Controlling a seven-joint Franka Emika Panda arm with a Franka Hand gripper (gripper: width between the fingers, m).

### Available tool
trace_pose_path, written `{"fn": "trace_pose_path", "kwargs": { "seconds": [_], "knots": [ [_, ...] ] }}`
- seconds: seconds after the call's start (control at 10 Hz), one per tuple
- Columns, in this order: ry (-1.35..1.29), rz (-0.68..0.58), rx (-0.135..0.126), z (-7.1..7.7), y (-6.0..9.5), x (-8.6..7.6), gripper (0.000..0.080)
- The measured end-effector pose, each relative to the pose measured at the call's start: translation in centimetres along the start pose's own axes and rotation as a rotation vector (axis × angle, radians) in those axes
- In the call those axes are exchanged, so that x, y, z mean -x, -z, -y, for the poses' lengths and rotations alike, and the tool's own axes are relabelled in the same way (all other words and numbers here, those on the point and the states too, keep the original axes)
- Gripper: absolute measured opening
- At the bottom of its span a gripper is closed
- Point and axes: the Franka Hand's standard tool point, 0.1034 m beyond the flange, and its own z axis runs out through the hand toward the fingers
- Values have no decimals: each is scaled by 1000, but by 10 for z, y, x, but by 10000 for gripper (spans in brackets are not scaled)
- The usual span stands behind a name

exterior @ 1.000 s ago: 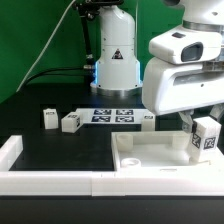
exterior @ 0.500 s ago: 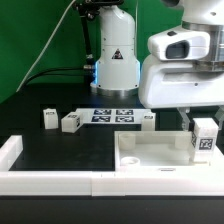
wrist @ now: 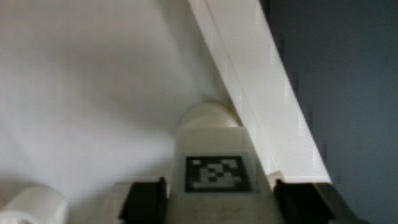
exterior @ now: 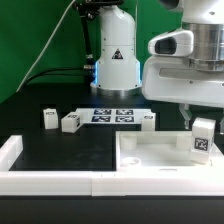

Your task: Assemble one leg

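Nearest to where I stood lay the white panel [exterior: 150, 165], flat on the dark table with its raised rim facing me. The leg [exterior: 203, 142] stood inside that panel, close against the rim on the exterior view's right. The gripper [exterior: 203, 124] had it pinched, one finger on each flank and the jaws pressed onto the block.

The wrist view showed the same. The leg [wrist: 217, 150] sat squarely between the two dark fingers [wrist: 150, 197], with the panel's rim [wrist: 249, 90] running just beside it.

The leg's long axis stood upright, in line with the gripper above it, so it lay straight below the claw with the panel's corner socket under its foot. I judged that the leg already stood in the corner socket and was being turned into it. I could not tell how far the foot had gone into the socket.

Beyond the panel's far rim, three loose legs [exterior: 70, 122] rested on the table, well apart from the held one. The marker board [exterior: 113, 115] lay among them, and the arm's base [exterior: 113, 60] rose behind it.

I saw no brand or readable words. There were only black-and-white square tags on the legs and the board, and a triangular sign on the base, too small to make out.
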Motion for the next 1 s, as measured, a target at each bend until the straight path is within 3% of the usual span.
{"fn": "trace_pose_path", "kwargs": {
  "seconds": [0.3, 0.5, 0.6, 0.7, 0.8, 1.0],
  "knots": [
    [-386, 14, -40, 2, -1, 4, 294],
    [-571, 36, -49, 5, -1, 7, 294],
    [-535, 39, -52, 6, -2, 9, 501],
    [-525, 40, -52, 6, -2, 9, 501],
    [-461, 39, -51, 6, -4, 10, 618],
    [-161, 37, -42, 6, -5, 11, 643]
  ]
}}
